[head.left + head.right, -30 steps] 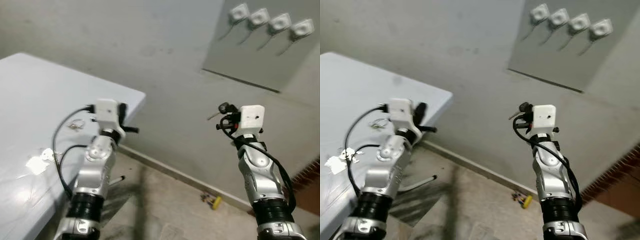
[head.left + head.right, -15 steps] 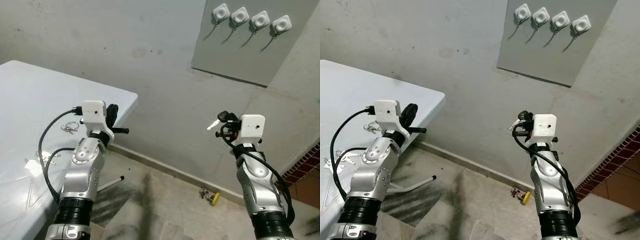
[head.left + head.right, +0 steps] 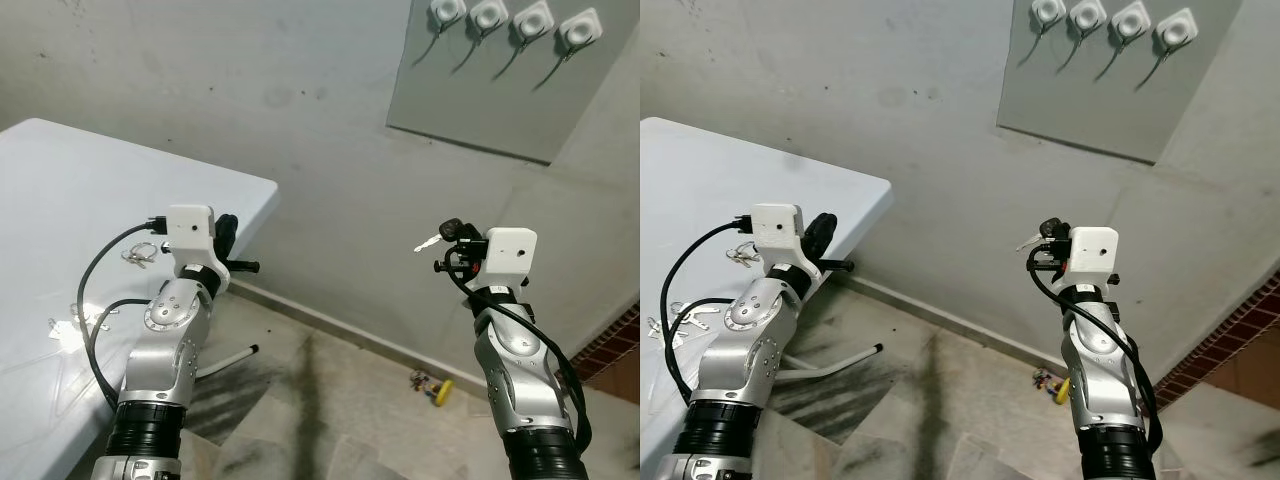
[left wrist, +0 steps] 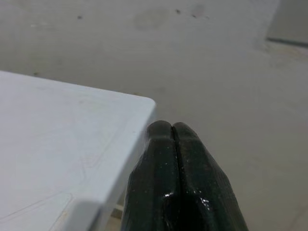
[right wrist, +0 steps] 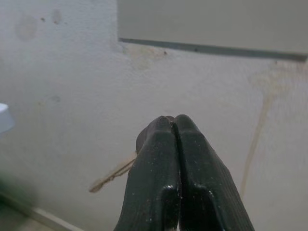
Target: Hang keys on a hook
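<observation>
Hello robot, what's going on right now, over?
Right gripper shut on key, held below the hooks. Left gripper shut, empty, by table. More keys on table.

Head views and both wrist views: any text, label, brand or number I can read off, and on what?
None legible.
Wall panel and its four hooks: no text.
White table: no print.
Key in the right gripper: too small to read.

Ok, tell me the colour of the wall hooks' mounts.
White, the hook mounts, four in a row on the grey panel; clearest in the left eye view.
</observation>
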### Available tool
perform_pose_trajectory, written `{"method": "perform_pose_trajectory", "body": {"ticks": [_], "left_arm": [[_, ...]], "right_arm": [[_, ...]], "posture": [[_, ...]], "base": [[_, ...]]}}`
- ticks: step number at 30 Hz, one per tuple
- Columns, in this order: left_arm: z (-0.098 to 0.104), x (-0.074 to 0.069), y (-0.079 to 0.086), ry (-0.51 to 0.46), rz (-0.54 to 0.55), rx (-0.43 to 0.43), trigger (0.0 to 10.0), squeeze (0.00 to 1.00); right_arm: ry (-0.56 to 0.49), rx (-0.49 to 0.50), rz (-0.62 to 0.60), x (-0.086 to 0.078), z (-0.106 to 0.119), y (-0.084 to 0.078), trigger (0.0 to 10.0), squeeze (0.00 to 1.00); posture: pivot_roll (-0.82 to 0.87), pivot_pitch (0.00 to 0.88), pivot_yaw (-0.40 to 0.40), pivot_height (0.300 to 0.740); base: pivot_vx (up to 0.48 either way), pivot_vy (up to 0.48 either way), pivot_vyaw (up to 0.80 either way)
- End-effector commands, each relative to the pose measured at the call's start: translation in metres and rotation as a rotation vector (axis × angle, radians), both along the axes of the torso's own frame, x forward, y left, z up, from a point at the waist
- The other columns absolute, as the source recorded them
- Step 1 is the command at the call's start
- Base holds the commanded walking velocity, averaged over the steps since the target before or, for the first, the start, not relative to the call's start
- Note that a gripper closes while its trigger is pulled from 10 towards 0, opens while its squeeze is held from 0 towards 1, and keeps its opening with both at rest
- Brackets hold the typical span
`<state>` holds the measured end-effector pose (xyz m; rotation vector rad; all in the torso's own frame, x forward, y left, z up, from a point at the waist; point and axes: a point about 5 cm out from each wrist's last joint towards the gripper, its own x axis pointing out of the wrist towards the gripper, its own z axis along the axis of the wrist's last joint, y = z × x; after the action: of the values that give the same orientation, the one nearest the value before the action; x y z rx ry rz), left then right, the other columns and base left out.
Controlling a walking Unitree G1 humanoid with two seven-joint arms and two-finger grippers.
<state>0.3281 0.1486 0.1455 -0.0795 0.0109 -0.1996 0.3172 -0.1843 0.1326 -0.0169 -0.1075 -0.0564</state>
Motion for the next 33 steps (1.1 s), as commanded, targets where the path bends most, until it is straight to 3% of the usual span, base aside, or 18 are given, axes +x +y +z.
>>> {"method": "perform_pose_trajectory", "body": {"ticks": [1,6,16,22,33], "left_arm": [[0.004,0.001,-0.001,-0.006,-0.032,0.034,10.0,0.0],[0.01,0.012,-0.002,-0.004,-0.03,0.036,10.0,0.0],[0.012,0.017,-0.007,-0.014,-0.051,0.057,10.0,0.0],[0.014,0.019,-0.01,-0.039,-0.037,0.049,10.0,0.0],[0.011,0.012,-0.003,-0.064,0.02,0.02,10.0,0.0]], "right_arm": [[-0.023,0.013,-0.029,-0.004,0.004,-0.001,10.0,0.0],[-0.026,0.036,-0.036,-0.009,0.003,0.001,10.0,0.0],[-0.062,0.029,-0.041,-0.005,0.011,0.001,10.0,0.0],[-0.071,0.008,-0.012,-0.001,0.017,0.001,10.0,0.0],[-0.093,-0.026,0.091,0.015,0.031,0.012,10.0,0.0]], "posture": [[-0.01,0.072,0.073,0.74],[-0.04,0.062,0.102,0.74],[-0.06,0.046,0.098,0.74],[-0.05,0.035,0.052,0.74],[0.01,0.02,-0.037,0.74]], "base": [[0.0,0.0,0.0],[0.0,0.0,0.0],[0.0,0.0,0.0],[0.0,0.0,0.0],[0.0,0.0,0.0]]}}
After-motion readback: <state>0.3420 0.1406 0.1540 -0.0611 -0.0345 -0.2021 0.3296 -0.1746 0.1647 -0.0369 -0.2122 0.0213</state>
